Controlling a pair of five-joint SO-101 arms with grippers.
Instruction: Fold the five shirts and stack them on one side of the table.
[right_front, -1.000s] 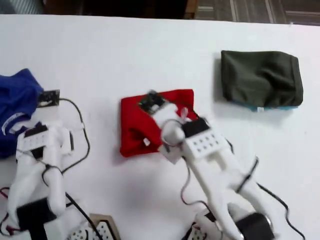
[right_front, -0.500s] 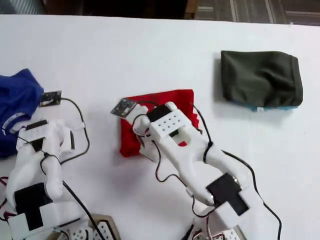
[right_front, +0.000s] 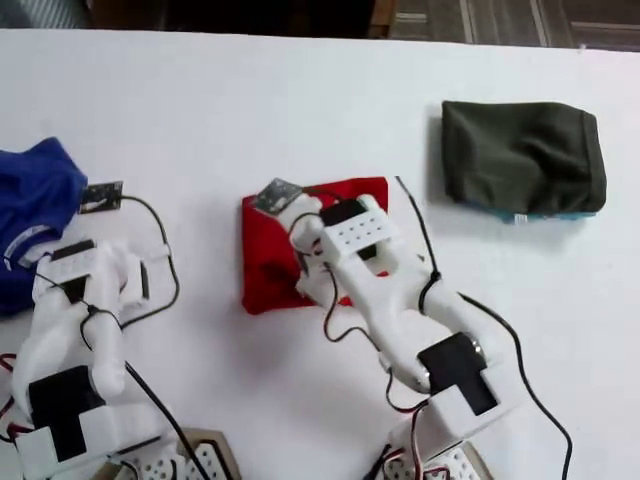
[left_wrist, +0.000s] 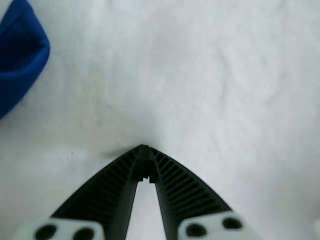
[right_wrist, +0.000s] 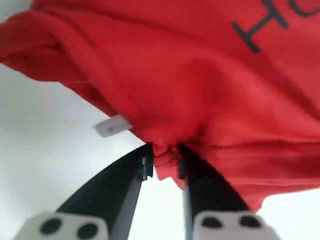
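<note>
A folded red shirt (right_front: 268, 258) lies at the middle of the table, with my right arm (right_front: 360, 245) stretched over it. In the right wrist view my right gripper (right_wrist: 164, 163) is shut on a bunched fold at the red shirt's (right_wrist: 200, 85) edge, beside a small white tag (right_wrist: 112, 126). A crumpled blue shirt (right_front: 30, 215) lies at the table's left edge. My left arm (right_front: 85, 280) stands just right of it. The left gripper (left_wrist: 144, 151) is shut with nothing in it, low over bare table, a corner of the blue shirt (left_wrist: 20, 50) farther off.
A folded dark green shirt (right_front: 522, 152) lies on a teal one (right_front: 560, 214) at the back right. White table (right_front: 200, 110) stretches bare at the back and between the shirts. Cables (right_front: 165, 270) trail from both arms near the front edge.
The right arm swung left over the red shirt, then partly back toward the rear; its base end moved left. The red shirt lies in the same place. The left arm hardly shifted.
</note>
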